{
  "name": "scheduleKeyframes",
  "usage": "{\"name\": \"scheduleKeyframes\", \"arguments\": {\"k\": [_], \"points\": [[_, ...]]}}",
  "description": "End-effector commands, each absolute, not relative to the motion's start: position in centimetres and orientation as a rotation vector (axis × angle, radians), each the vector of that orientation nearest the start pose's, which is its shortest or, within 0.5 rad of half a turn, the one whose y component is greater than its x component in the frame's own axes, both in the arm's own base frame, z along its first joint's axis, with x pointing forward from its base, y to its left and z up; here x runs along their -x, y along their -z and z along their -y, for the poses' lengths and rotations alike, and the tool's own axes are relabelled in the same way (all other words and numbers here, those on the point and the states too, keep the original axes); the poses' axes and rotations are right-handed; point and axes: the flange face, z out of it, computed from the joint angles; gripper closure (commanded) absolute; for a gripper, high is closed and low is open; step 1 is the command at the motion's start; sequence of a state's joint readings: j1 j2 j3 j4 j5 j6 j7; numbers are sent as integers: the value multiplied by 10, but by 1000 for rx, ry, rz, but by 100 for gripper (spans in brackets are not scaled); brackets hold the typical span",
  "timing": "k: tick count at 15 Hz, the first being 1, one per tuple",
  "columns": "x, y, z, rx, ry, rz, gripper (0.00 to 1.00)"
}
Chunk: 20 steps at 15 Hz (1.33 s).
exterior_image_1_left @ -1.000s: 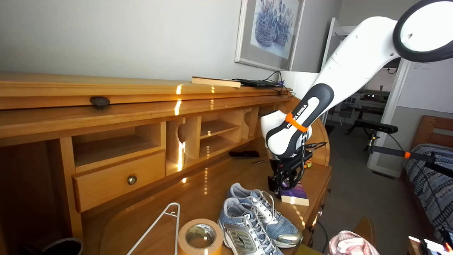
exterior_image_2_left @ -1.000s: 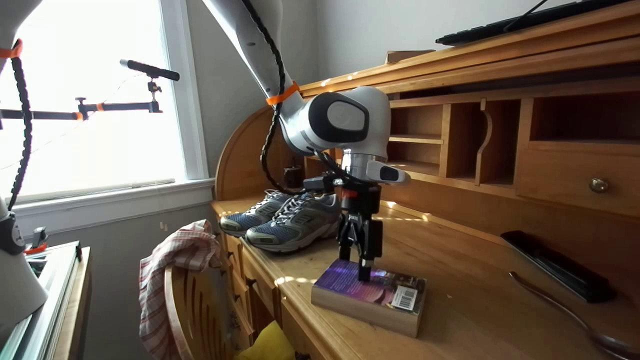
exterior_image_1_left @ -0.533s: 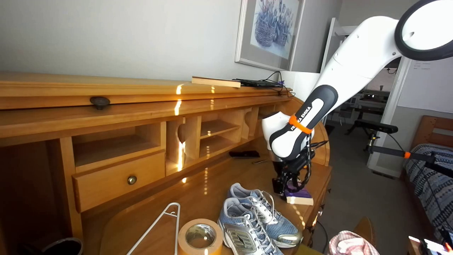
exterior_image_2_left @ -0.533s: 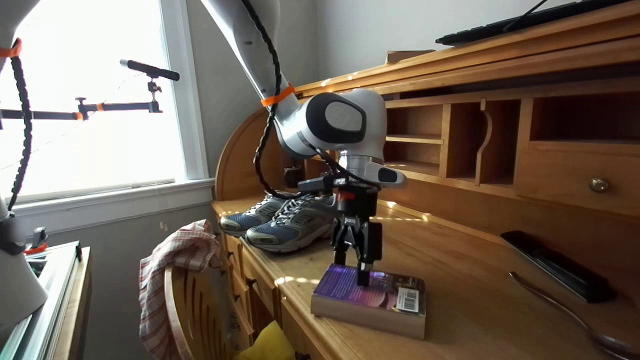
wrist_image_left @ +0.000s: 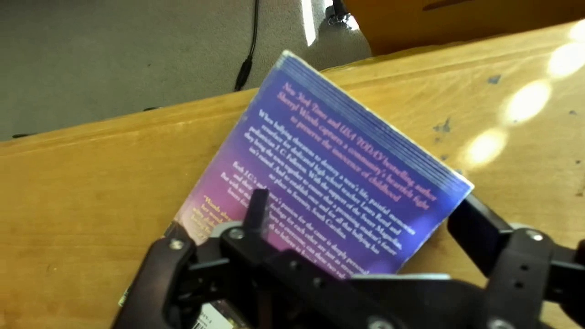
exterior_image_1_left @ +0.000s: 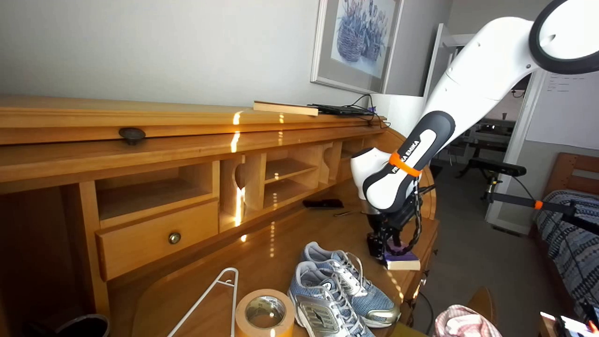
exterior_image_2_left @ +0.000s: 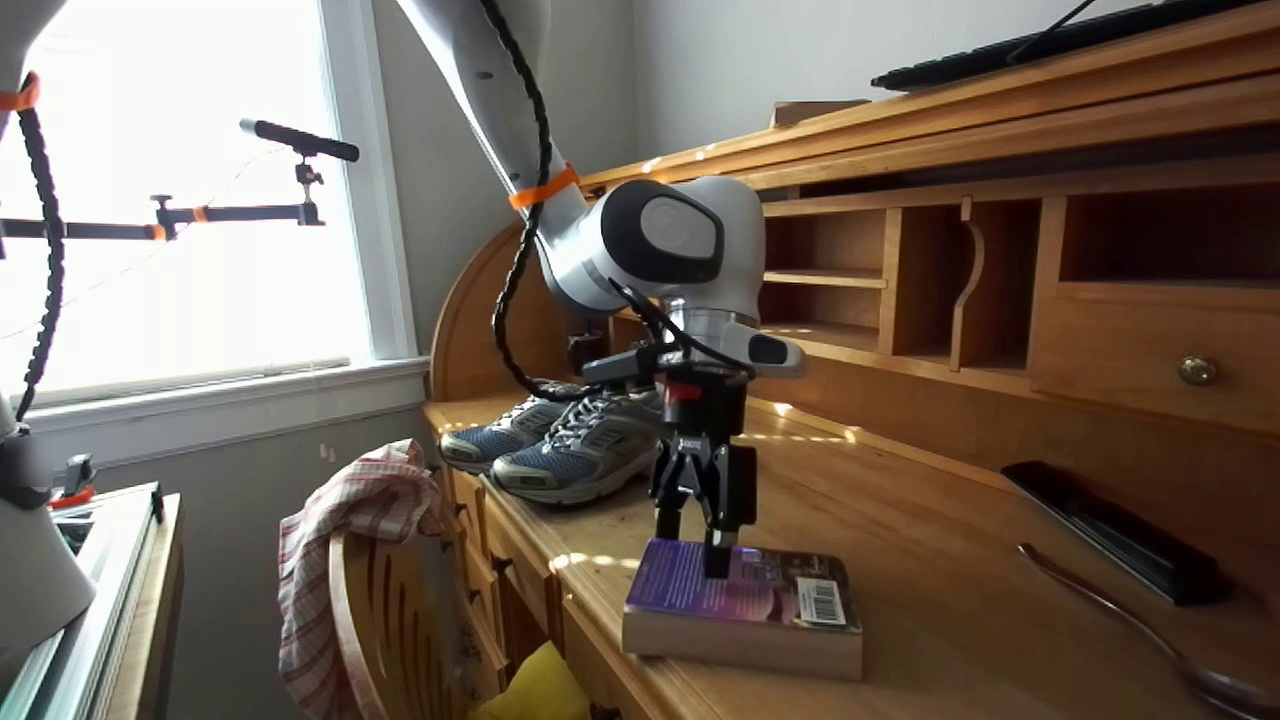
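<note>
A thick paperback book (exterior_image_2_left: 680, 590) with a purple back cover lies flat on the wooden desk, close to its front edge. My gripper (exterior_image_2_left: 692, 552) points down over it, jaws wide apart. In the wrist view, one finger (wrist_image_left: 258, 208) reaches over the book's cover (wrist_image_left: 320, 160), seemingly touching it. The opposite finger (wrist_image_left: 475, 228) stands just outside the book's long edge, over bare wood. Nothing is clamped between them. An exterior view shows the gripper (exterior_image_1_left: 383, 255) partly hiding the book (exterior_image_1_left: 403, 265).
Running shoes (exterior_image_1_left: 327, 285) stand beside the gripper. Farther along are a tape roll (exterior_image_1_left: 286, 323) and a white hanger (exterior_image_1_left: 234, 295). A black long object (exterior_image_2_left: 1115, 530) and a spoon (exterior_image_2_left: 1225, 690) lie behind the book. A chair (exterior_image_2_left: 345, 610) with a checked cloth (exterior_image_2_left: 370, 520) stands in front.
The gripper has moved slowly away from the cubbies, toward the desk's front edge and the viewer in an exterior view. The book has slid and turned slightly along with it. The jaws stay wide.
</note>
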<state>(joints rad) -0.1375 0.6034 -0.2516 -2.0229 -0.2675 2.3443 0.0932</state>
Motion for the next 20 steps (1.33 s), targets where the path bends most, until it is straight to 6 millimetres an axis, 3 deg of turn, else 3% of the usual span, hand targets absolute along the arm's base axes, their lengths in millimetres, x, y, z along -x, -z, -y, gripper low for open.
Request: {"name": "scheduleKeyframes", "arguments": {"k": [1, 11, 20], "points": [[-509, -146, 223, 3354, -570, -376, 0], [-502, -155, 226, 3347, -592, -331, 0], [-481, -197, 226, 3185, -587, -68, 0]]}}
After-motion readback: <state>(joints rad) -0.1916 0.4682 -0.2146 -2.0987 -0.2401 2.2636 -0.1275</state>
